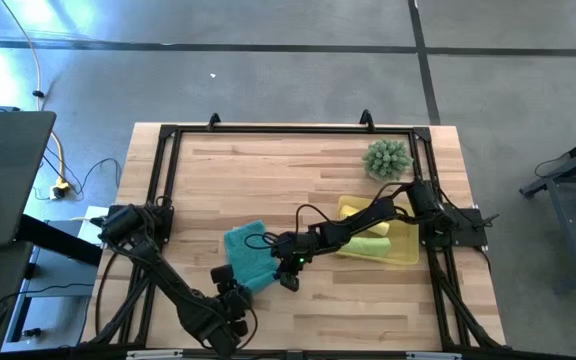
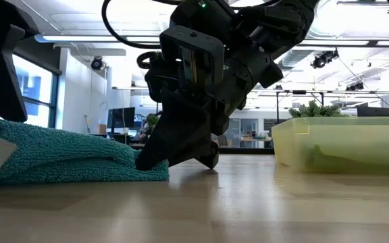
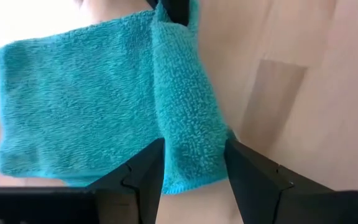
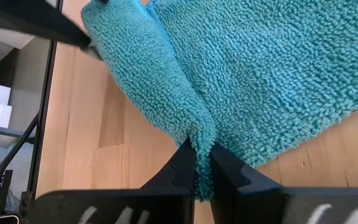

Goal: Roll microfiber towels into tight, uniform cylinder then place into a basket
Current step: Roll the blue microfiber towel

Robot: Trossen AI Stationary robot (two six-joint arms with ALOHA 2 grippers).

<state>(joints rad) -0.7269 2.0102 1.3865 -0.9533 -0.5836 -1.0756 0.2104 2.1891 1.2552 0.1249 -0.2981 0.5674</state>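
The teal microfiber towel (image 1: 248,255) lies flat on the wooden table, with one edge folded over into a thick ridge (image 3: 182,93). My right gripper (image 4: 202,168) is shut on one end of that ridge. At the ridge's other end, my left gripper (image 3: 194,177) stands open, one finger on each side. To the right on the table sits the yellow basket (image 1: 408,255), holding a lime green towel (image 1: 368,245) and a yellow one (image 1: 353,210). My right gripper pinches the end of the folded ridge (image 4: 199,140) between its two fingers, several layers thick. The fingers slant down from the table's right side, in line with the ridge. The towel stays on the table (image 2: 66,158). My left gripper's fingers (image 3: 145,174) flank the ridge; whether they touch it, I cannot tell.
A spiky green plant (image 1: 388,158) stands at the far right, behind the basket. A black frame (image 1: 168,135) runs around the table's working area. Bare wood lies along the far side and the near right.
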